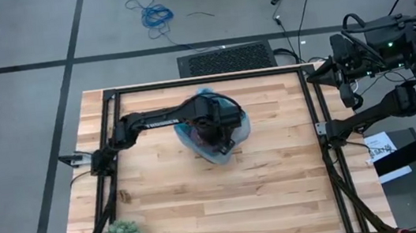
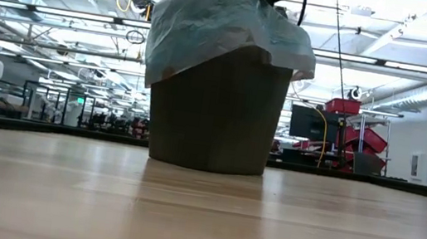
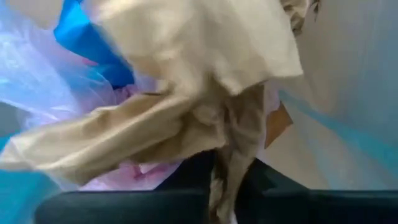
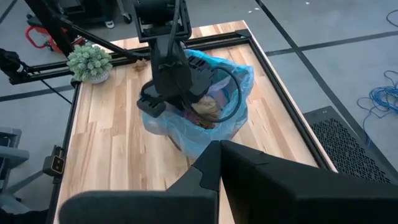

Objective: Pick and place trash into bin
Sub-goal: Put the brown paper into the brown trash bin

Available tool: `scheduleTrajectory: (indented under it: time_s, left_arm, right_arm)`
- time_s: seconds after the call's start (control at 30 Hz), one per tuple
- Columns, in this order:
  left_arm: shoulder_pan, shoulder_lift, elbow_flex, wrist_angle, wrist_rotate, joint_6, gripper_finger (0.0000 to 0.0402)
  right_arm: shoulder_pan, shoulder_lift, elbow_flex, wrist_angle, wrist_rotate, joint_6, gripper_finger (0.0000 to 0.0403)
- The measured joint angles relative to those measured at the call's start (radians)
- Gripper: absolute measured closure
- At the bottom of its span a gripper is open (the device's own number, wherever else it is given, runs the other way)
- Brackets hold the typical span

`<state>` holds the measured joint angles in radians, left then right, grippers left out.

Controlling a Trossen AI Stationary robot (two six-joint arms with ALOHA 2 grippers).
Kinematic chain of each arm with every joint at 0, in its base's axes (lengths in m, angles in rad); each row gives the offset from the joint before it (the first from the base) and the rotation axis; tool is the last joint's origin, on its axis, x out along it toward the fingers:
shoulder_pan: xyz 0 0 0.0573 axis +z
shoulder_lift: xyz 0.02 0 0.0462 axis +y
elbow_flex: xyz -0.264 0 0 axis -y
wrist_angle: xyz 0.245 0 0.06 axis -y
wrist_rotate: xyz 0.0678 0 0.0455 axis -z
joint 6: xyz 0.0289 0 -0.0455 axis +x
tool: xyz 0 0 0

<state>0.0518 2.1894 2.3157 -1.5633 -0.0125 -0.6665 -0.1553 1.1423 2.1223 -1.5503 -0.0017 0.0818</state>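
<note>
Left gripper [image 1: 211, 132] is down inside the bin [image 1: 235, 139] at table centre, and the left wrist view shows a brown paper wad [image 3: 186, 118] hanging right at its fingers over pink and blue scraps already inside; can't tell whether the fingers are clamped on it or just letting go. Right gripper [image 4: 219, 149] is parked off the table's right side, fingers together and empty. Risk: if the wad snags on a finger it could ride back out when the arm lifts, or the arm could catch the blue bag liner [image 2: 211, 19] and tip the bin.
</note>
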Motion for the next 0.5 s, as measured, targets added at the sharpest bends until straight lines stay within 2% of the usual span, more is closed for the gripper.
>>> scheduleTrajectory:
  time_s: [0.23,0.5]
  left_arm:
    - [0.008,-0.015,0.039,-0.005,-0.007,-0.005,0.0276]
    - [0.012,-0.025,0.039,-0.003,0.034,0.0,0.0208]
  right_arm:
    - [0.0,-0.001,0.0,0.001,0.0,-0.006,0.0397]
    - [0.0,-0.001,0.0,0.002,0.0,-0.016,0.0355]
